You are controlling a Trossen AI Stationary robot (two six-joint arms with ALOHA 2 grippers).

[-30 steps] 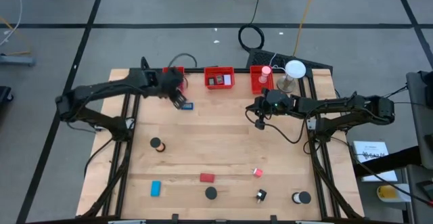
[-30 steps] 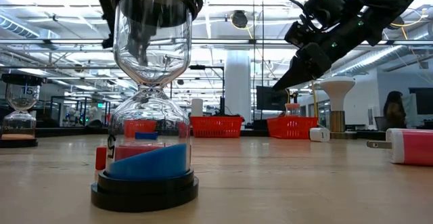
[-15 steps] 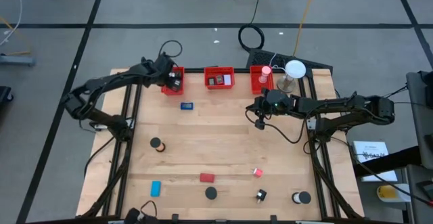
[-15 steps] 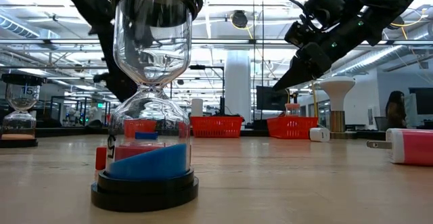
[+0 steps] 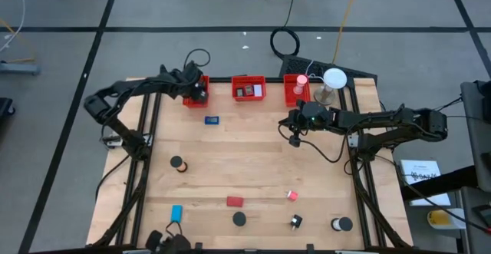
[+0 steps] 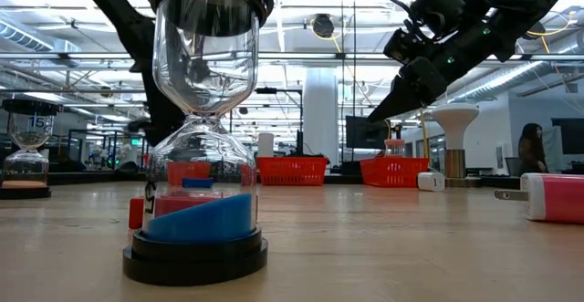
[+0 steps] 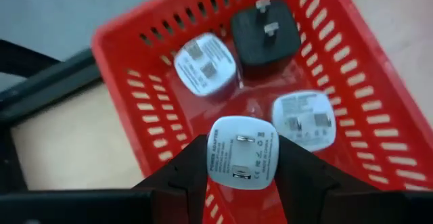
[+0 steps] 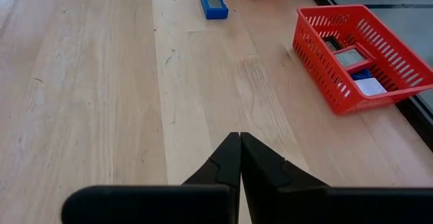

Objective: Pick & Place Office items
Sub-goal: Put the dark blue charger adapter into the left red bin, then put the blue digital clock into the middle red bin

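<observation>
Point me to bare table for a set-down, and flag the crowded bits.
Free: the middle of the table, between the blue block, the black disc and the right gripper. Crowded: the near edge with its small items, and the back edge with three red bins, the left gripper over the left bin.

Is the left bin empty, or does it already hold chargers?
Not empty. The left bin holds two white chargers and a black one; the left gripper holds another above it.

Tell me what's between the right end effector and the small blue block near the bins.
Only bare wood, seen in the right wrist view: nothing lies between the shut right end effector and the blue block.
</observation>
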